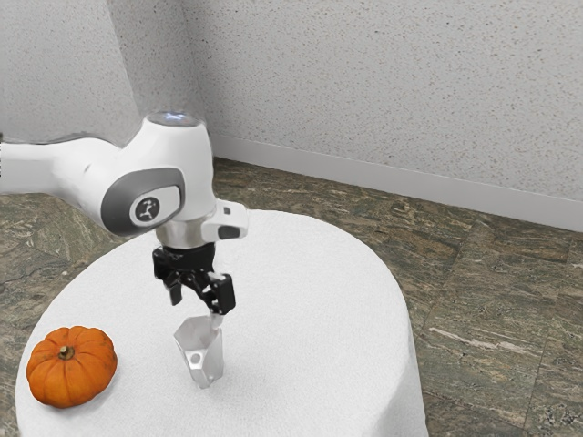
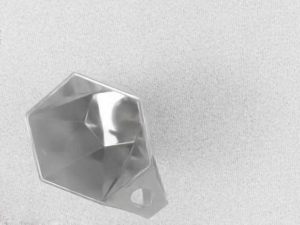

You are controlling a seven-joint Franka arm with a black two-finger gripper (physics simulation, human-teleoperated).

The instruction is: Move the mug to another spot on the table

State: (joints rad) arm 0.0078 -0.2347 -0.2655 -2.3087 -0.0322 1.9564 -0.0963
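Observation:
A silver faceted mug (image 1: 200,350) stands upright on the white round table (image 1: 310,309), near its middle. Its small handle (image 1: 195,360) with a round hole faces the camera. My gripper (image 1: 198,299) hangs just above the mug's rim, open, with its black fingers (image 1: 223,296) spread about as wide as the mug. The finger toward the exterior view's right reaches close to the rim; I cannot tell if it touches. From the wrist, I look straight down into the hollow mug (image 2: 89,145), with its handle (image 2: 143,199) sticking out of one side.
An orange pumpkin (image 1: 71,366) sits on the table at the exterior view's left, a short way from the mug. Bare white cloth stretches from the mug toward the right and the far side. The table's front edge is out of view.

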